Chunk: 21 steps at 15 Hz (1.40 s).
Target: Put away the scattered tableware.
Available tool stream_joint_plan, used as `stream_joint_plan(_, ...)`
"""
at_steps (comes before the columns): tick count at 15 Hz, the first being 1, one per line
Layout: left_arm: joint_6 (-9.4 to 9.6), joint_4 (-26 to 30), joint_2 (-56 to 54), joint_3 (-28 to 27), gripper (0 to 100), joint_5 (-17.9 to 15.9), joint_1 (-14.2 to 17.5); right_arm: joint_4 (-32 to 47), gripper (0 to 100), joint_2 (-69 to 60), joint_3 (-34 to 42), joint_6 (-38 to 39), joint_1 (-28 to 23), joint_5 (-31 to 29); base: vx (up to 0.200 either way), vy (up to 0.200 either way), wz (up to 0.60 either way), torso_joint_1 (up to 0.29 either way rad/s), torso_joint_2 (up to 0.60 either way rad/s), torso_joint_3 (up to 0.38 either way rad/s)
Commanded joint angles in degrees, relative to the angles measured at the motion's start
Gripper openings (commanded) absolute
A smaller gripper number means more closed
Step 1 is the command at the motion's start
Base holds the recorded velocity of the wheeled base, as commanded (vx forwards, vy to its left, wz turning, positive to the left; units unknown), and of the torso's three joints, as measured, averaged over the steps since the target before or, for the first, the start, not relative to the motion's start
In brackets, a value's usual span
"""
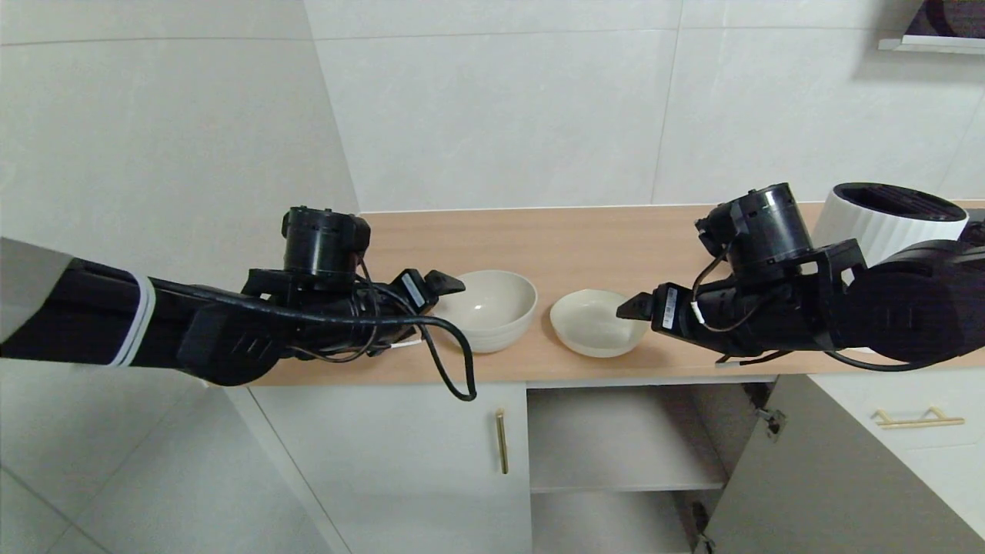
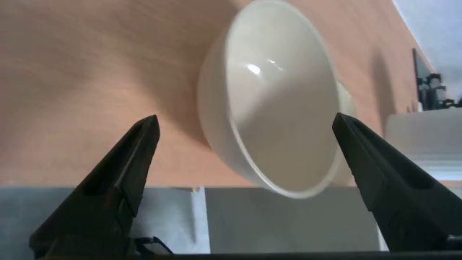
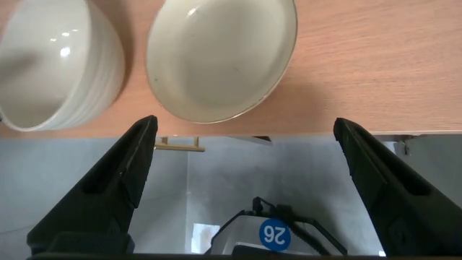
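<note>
Deep bowl point(image 1: 492, 308) beside shallow bowl point(image 1: 596, 323), countertop point(image 1: 616, 238)

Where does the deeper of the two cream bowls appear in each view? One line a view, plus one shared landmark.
Head view: deep bowl on the wooden counter, to the robot's left of the shallow bowl.
Left wrist view: deep bowl framed between the open fingers of the left hand.
Right wrist view: deep bowl partly cut off, beside the shallow bowl.
Shared landmark: the wooden counter under it.
</note>
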Motion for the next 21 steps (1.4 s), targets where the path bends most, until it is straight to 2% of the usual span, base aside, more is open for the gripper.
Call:
stream_joint_plan(1, -0.02, -0.03, 2.29, -0.16, 100, 0.07, -0.01, -0.05, 100, 0.41, -0.01, -0.09, 0.04, -0.06, 0.000, 0.000, 0.00, 0.000, 0.00, 0.000)
stream_joint_plan(7, -0.02, -0.74, 2.82, -0.25, 100, 0.07, -0.01, -0.05, 100, 0.33, -0.01, -0.09, 0.04, -0.06, 0.000, 0.000, 0.00, 0.000, 0.00, 0.000)
stream_joint_plan(8, 0.07, -0.74, 2.82, -0.16, 0, 0.51, -0.01, 0.03, 100, 0.33, -0.01, -0.09, 0.04, -0.06, 0.000, 0.000, 0.00, 0.000, 0.00, 0.000)
stream_joint_plan(16, 0.07, -0.56, 0.89, 0.36, 0, 1.48, -0.01, 0.03, 100, 0.41, -0.80, -2.28, -0.75, -1.03, 0.000, 0.000, 0.00, 0.000, 0.00, 0.000)
stream_joint_plan(17, 0.68, -0.38, -0.52, 1.59, 0, 1.13, -0.01, 0.03, 100, 1.03, -1.68, -4.31, -1.63, -2.52, 0.000, 0.000, 0.00, 0.000, 0.00, 0.000)
stream_joint_plan(19, 3.67, -0.47, -1.66, 3.79, 0, 0.95, -0.01, 0.03, 100, 3.49, -3.53, -6.94, -1.89, -5.78, 0.000, 0.000, 0.00, 0.000, 0.00, 0.000)
stream_joint_plan(21, 4.72, -0.74, -2.28, 4.41, 0, 0.86, -0.01, 0.03, 100, 6.21, -5.11, -8.17, -1.89, -8.15, 0.000, 0.000, 0.00, 0.000, 0.00, 0.000)
